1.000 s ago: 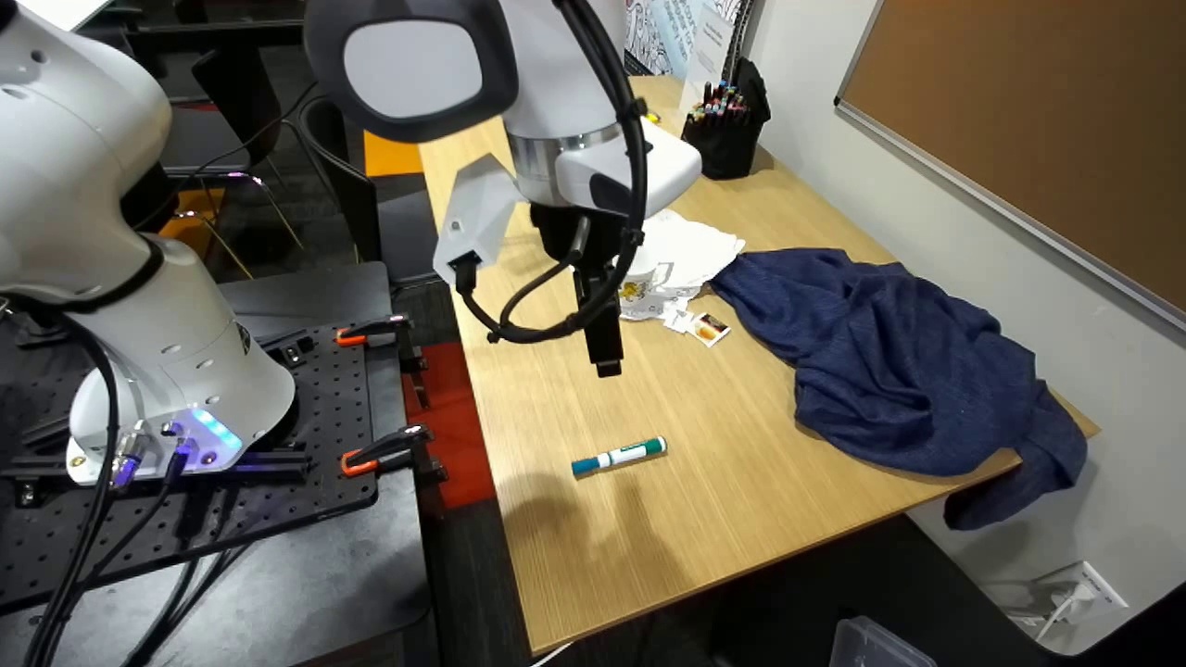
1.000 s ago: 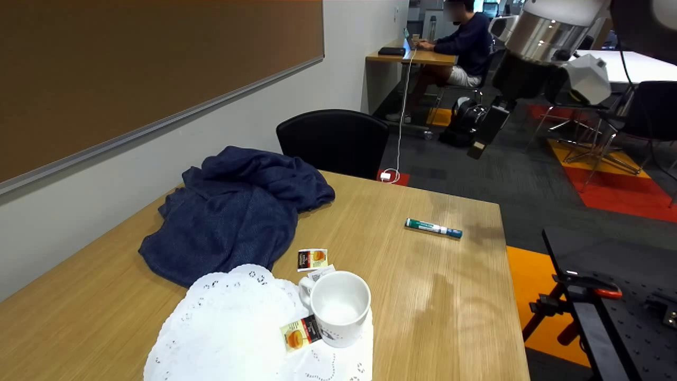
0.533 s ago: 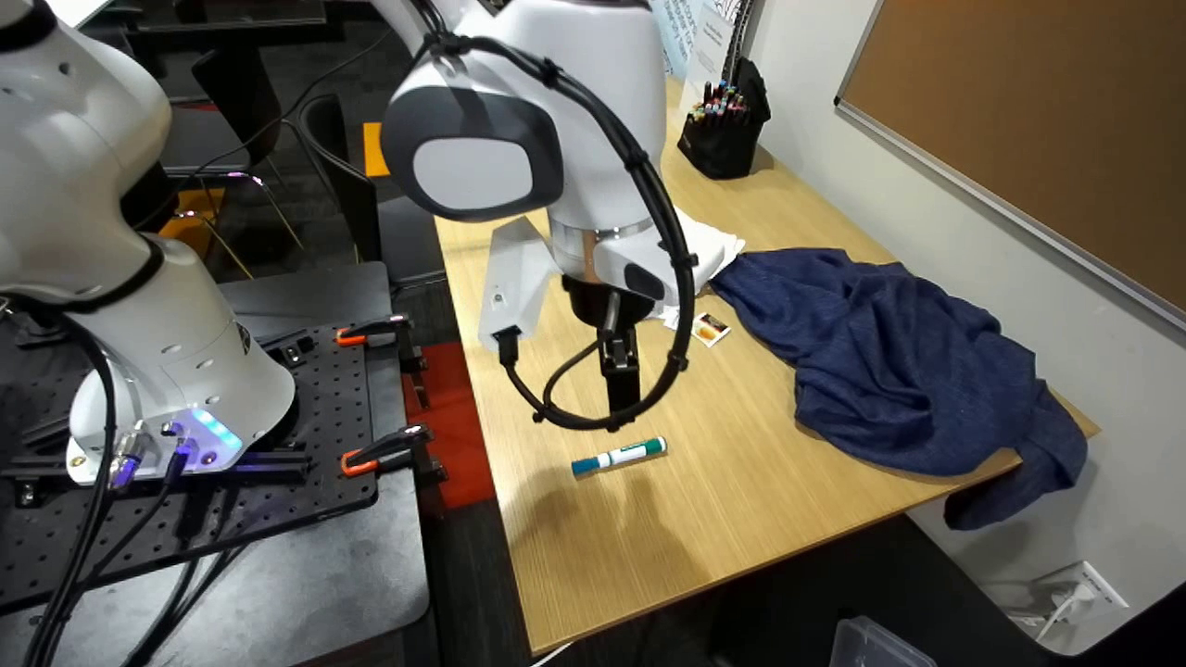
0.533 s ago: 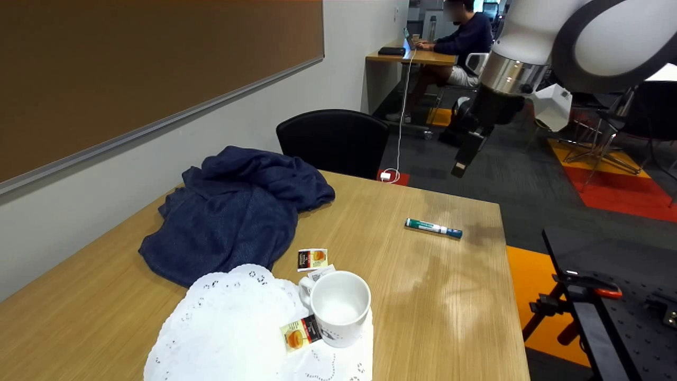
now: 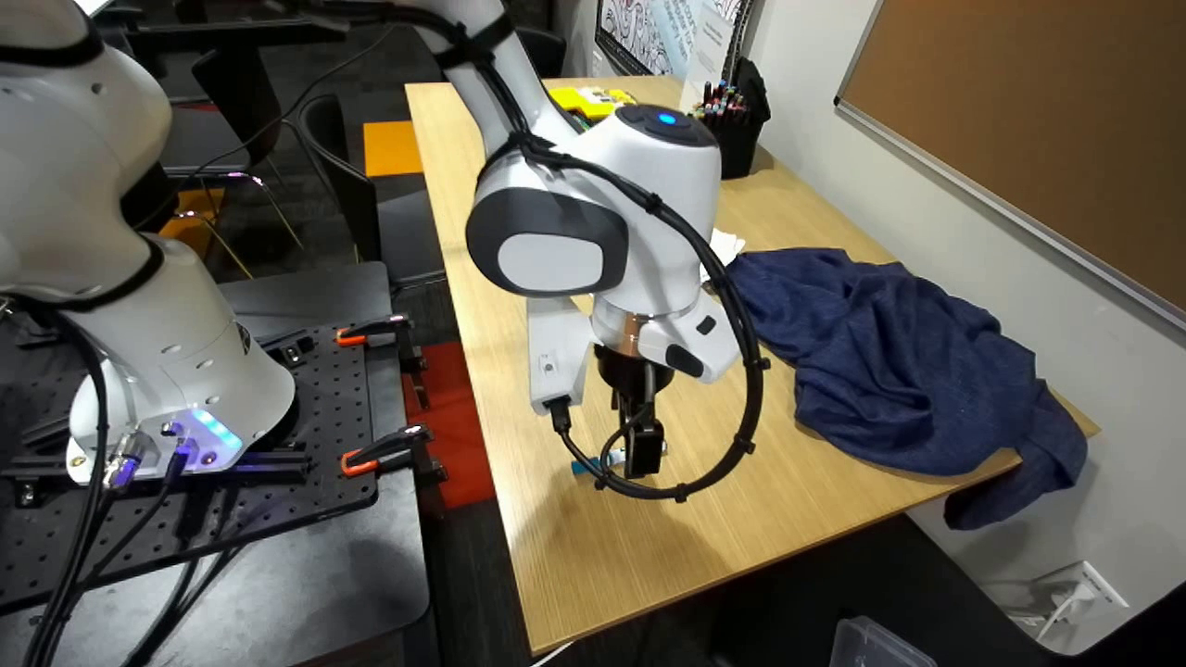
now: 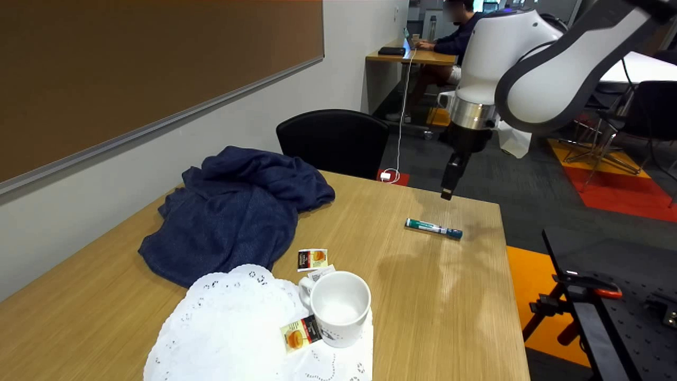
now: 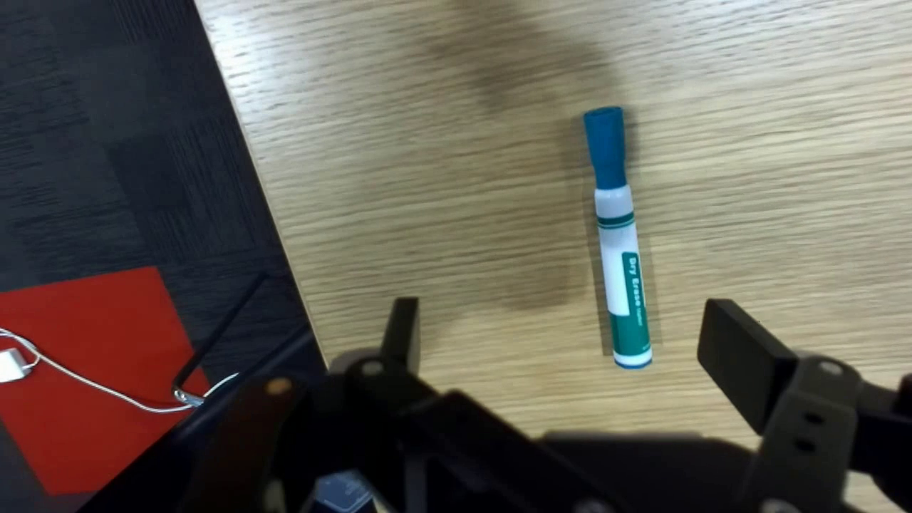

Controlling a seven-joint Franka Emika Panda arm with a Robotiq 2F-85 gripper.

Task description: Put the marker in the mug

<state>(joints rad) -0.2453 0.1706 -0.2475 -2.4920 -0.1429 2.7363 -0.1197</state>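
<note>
The marker [image 6: 432,227] lies flat on the wooden table, with a blue cap and a white and green body. It shows whole in the wrist view [image 7: 618,256]; in an exterior view only parts show behind my gripper, such as the blue cap [image 5: 582,466]. The white mug [image 6: 341,307] stands upright on a white paper doily; the arm hides it in an exterior view, and it is out of the wrist view. My gripper [image 7: 563,306] is open and empty, above the marker's green end, with its fingers apart on either side. It also shows in both exterior views [image 6: 447,194] [image 5: 644,454].
Tea packets [image 6: 312,259] lie beside the mug, one on the doily [image 6: 222,328]. A navy cloth [image 5: 889,361] is heaped along the wall side. A black holder with pens [image 5: 732,139] stands at the far end. A black chair [image 6: 333,143] is beyond the table edge.
My gripper has come down and across the table to well above the marker, and the arm has swung upright over it. The marker and mug have not moved.
</note>
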